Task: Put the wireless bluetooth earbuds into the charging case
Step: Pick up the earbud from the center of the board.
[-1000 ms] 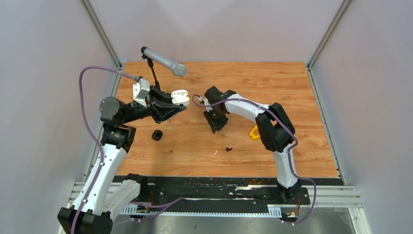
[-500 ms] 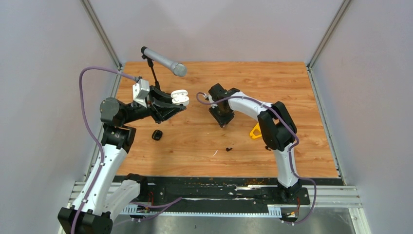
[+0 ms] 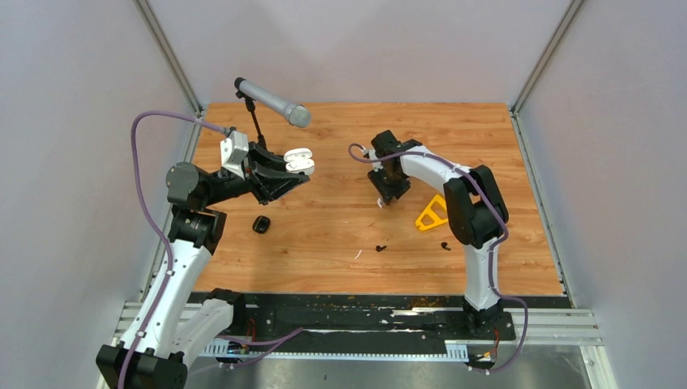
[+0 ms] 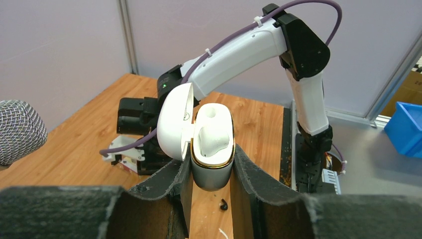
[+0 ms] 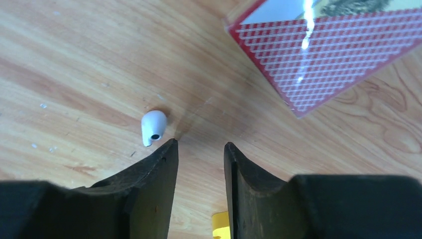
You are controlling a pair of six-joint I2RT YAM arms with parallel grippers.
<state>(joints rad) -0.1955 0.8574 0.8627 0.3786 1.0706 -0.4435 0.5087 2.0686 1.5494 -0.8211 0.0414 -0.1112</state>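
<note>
Left claw [image 4: 212,160] is gripping open charging case [image 4: 214,144] | right claw [image 5: 199,149] is hovering narrow, empty | risk — white earbud [image 5: 153,127] lying beside gap, descent likely nudging it away

A lab test cell: plain grey partition walls [image 3: 73,121] on aluminium posts [image 3: 167,53], wooden tabletop [image 3: 340,235], stand microphone [image 3: 271,101].

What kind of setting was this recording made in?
Probably a lab robot-recording cell, not a home: a wooden tabletop boxed in by plain pale panels on metal framing, a microphone on a stand, and a blue storage bin beyond the table.
</note>
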